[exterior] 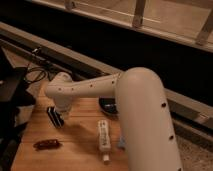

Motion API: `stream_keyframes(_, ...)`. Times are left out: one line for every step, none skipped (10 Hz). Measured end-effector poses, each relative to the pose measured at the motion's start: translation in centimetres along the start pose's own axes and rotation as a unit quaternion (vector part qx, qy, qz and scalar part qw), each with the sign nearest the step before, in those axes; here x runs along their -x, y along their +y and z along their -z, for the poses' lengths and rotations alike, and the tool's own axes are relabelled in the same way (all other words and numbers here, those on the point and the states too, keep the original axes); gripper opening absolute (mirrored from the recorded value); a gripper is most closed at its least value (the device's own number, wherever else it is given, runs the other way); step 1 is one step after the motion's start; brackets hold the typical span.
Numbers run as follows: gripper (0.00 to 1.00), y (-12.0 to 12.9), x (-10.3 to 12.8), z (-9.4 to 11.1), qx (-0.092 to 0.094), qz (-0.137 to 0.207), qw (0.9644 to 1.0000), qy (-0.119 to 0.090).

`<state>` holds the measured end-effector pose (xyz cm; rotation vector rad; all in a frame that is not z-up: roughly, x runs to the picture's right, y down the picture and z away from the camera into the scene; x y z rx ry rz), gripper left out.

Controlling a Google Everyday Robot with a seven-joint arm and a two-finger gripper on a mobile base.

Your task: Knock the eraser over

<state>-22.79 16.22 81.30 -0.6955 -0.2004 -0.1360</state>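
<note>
White arm (pixel 145 115) fills right foreground; thick rounded upper segment rises from bottom edge, bends at top. Slimmer forearm (pixel 90 89) runs left from bend, near level, row of small dark holes along side. Wrist (pixel 59 90) ends in rounded joint at left, turned downward. Gripper (pixel 63 111) hangs below wrist, pointing down, low over surface; mostly hidden beneath wrist housing, only short pale stub showing.
</note>
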Motion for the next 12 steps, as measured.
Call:
stream_keyframes(0.0,-0.2,0.6,-0.4,-0.005,0.006,1.0,-0.004)
stream_keyframes(0.0,-0.5,1.5,-0.4,-0.011,0.013,0.9998,-0.009)
stream_keyframes(0.0,-0.8,2.9,0.2,-0.022,0.028,0.9993,-0.014)
stream_keyframes(0.0,-1.1,3.8,1.0,-0.029,0.038,0.9987,-0.016)
stream_keyframes(0.0,-1.4,5.2,2.4,-0.041,0.054,0.9975,-0.019)
stream_keyframes(0.0,-2.0,7.1,4.5,-0.054,0.074,0.9955,-0.022)
stream_keyframes(0.0,-2.4,8.4,5.7,-0.063,0.087,0.9939,-0.026)
stream_keyframes(0.0,-2.8,10.0,6.7,-0.074,0.102,0.9916,-0.03)
stream_keyframes(0.0,-3.0,11.1,7.3,-0.08,0.113,0.9899,-0.031)
stream_keyframes(0.04,-3.2,11.5,7.6,-0.075,0.109,0.9908,-0.028)
stream_keyframes(0.13,-3.1,11.2,7.4,-0.072,0.103,0.9916,-0.028)
stream_keyframes(0.21,-3.1,10.5,7.3,-0.073,0.103,0.9916,-0.029)
